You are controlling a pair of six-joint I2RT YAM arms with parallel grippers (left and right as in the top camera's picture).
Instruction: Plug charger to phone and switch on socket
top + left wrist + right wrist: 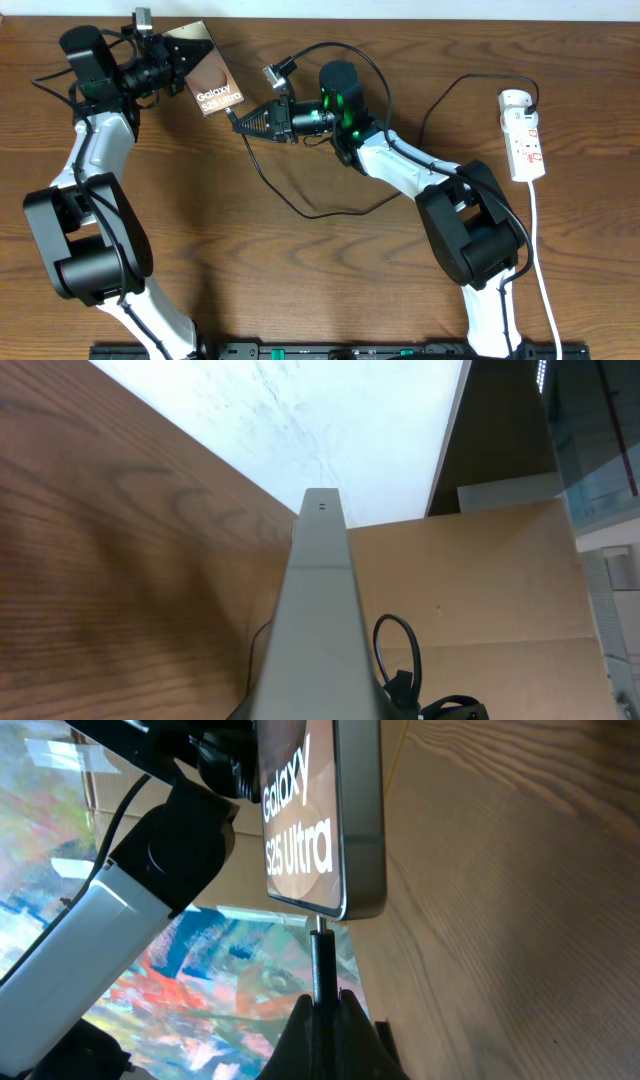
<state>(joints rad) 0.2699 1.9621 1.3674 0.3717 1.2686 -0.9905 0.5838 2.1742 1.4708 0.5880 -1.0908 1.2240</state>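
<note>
Bronze phone (206, 72) clamped in left jaws | right jaws pinch charger (321, 965) tip at phone's edge

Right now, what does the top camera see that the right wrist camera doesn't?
Only the overhead view shows the white socket on the far right and the charger cable looping across the table. Only the right wrist view shows, close up, the plug tip meeting the bottom edge of the phone. Both show the phone's lettering and the right tool pinching the charger.
</note>
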